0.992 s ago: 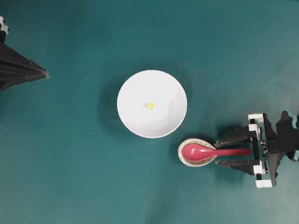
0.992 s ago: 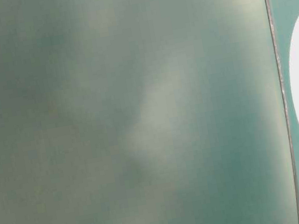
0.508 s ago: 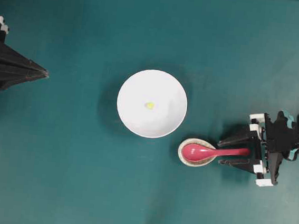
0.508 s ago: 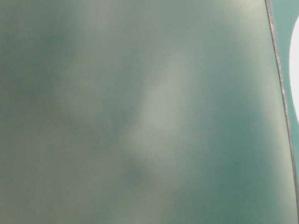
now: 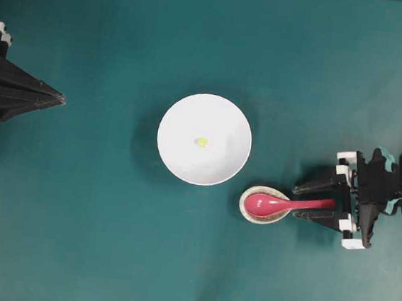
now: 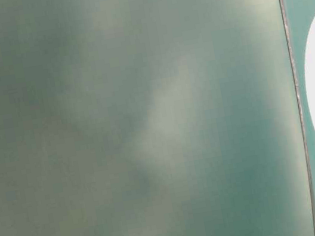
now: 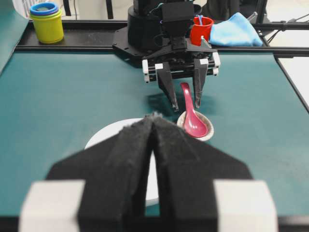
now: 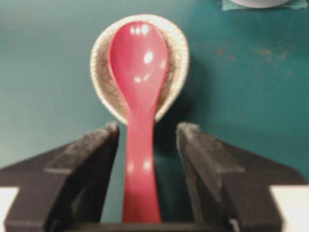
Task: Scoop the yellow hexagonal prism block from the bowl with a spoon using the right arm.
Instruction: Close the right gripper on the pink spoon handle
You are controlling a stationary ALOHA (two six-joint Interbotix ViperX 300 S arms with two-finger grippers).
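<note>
Right gripper (image 5: 312,202) nearer glossy spoon (image 5: 281,203)

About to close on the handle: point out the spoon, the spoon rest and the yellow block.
spoon (image 8: 140,159), right wrist view, mid handle.
spoon rest (image 8: 177,55), right wrist view, speckled rim.
yellow block (image 5: 201,142), overhead view, its top.

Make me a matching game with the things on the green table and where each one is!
Things:
1. yellow block
2. spoon
3. right tool
4. left tool

Places or states:
A. open, one finger on each side of the spoon's handle
B. shut, far from the bowl
C. inside the white bowl
D. lying in the speckled spoon rest

Pairs: 1-C, 2-D, 3-A, 4-B
</note>
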